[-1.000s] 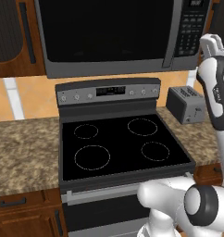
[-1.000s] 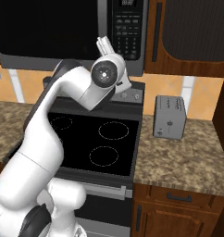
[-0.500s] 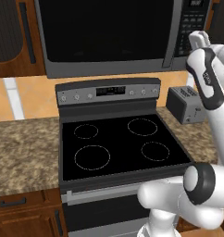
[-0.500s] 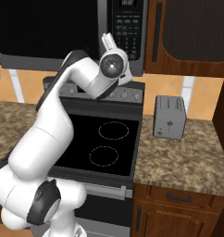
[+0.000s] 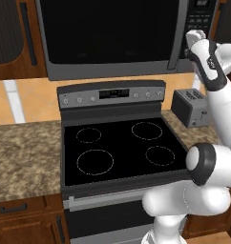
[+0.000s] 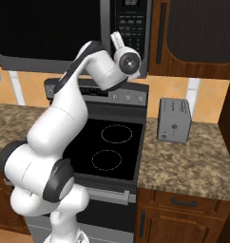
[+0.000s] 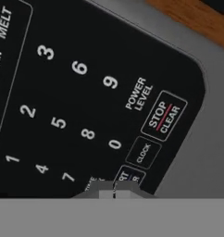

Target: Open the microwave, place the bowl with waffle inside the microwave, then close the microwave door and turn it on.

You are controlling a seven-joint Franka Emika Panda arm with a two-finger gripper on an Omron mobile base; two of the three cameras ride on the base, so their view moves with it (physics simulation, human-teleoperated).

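We find the microwave (image 5: pixel 112 38) mounted above the stove (image 5: pixel 120 147), its microwave door (image 5: pixel 108 33) shut flush. Our end effector (image 7: pixel 114 187) is raised to the keypad (image 7: pixel 90 102) at the appliance's right side, fingertips together over the start button (image 7: pixel 127 178), gripping nothing. The toaster (image 6: pixel 174 120) stands on the countertop (image 6: pixel 193 161) right of the stove.

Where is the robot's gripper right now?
The gripper is up at the microwave, right against the keypad on its right side. In the hand view its tips meet at the start button, below clock and stop/clear.
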